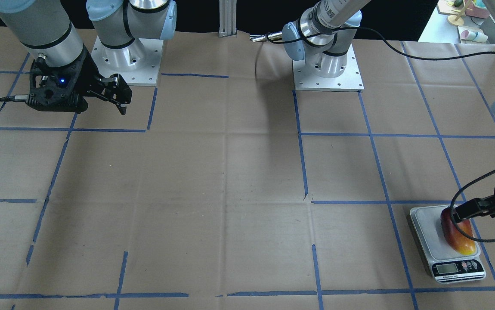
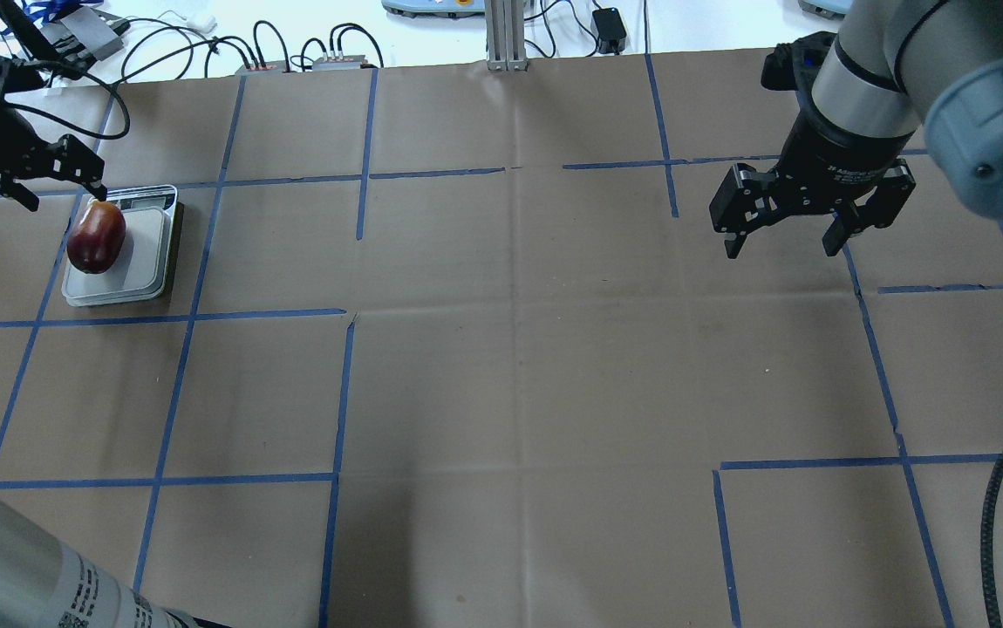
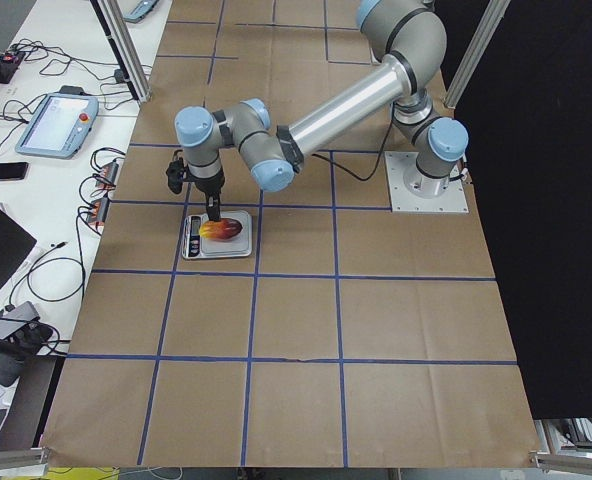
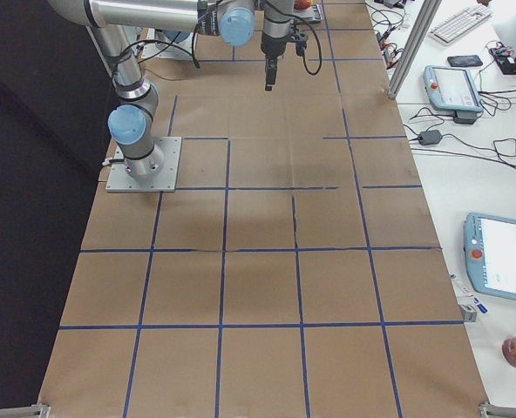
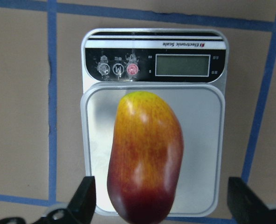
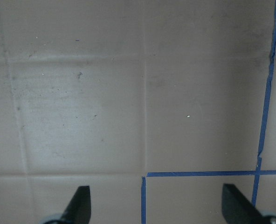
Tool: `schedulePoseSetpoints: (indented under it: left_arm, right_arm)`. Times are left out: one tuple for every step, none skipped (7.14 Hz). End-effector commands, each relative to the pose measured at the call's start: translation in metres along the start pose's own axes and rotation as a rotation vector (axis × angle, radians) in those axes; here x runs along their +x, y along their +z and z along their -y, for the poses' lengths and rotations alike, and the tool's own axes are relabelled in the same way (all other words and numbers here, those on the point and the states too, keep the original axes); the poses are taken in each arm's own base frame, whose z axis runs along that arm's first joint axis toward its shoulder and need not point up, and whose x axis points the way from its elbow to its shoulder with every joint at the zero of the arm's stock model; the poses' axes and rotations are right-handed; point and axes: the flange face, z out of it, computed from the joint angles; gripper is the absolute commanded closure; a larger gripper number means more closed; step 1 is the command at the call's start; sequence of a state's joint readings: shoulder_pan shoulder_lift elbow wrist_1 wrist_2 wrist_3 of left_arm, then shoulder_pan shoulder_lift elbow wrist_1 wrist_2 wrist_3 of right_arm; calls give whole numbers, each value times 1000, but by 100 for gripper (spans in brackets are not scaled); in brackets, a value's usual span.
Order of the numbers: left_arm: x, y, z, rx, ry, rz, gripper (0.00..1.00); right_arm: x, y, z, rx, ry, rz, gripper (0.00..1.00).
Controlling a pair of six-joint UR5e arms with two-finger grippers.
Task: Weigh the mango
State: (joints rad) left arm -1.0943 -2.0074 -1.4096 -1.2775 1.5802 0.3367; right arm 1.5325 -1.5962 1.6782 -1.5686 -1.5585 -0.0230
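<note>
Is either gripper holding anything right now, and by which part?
Nothing is held. The mango lies on the scale, clear of the open left gripper; the right gripper is open and empty.

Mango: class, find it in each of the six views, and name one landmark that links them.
Exterior front-facing: mango lower right, on the scale.
Overhead exterior: mango upper left.
Exterior left: mango left of centre, upper half.
Exterior right: not clearly in it.
Left wrist: mango bottom centre.
Right wrist: not in it.
Shared landmark: the scale under it.
</note>
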Motion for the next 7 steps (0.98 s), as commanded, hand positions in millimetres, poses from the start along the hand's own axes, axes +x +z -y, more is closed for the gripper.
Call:
schedulePoseSetpoints:
  left_arm:
    - [89,-75,-49,-25,-61,-7,0]
    - [131,-100,-74,-31,-76,-7,0]
    - [184,-118,-101,-39,-97,-7,0]
    - [233,-125,-123,-43,-96,-3,0]
    - [265,-129,-137,-39,-79,-2,0]
    - [286,-128,-145,-47,-61,-3,0]
    - [297,-132,-154,-43,-26,-10,0]
  right_arm:
    - [0,0,0,0,0,0,0]
    - [0,0,0,-2,0,0,0]
    - [0,0,0,0,0,0,0]
    - [0,0,0,-2,0,0,0]
    - [0,0,0,0,0,0,0]
    - [0,0,0,1,0,0,0]
    - [0,0,0,0,0,0,0]
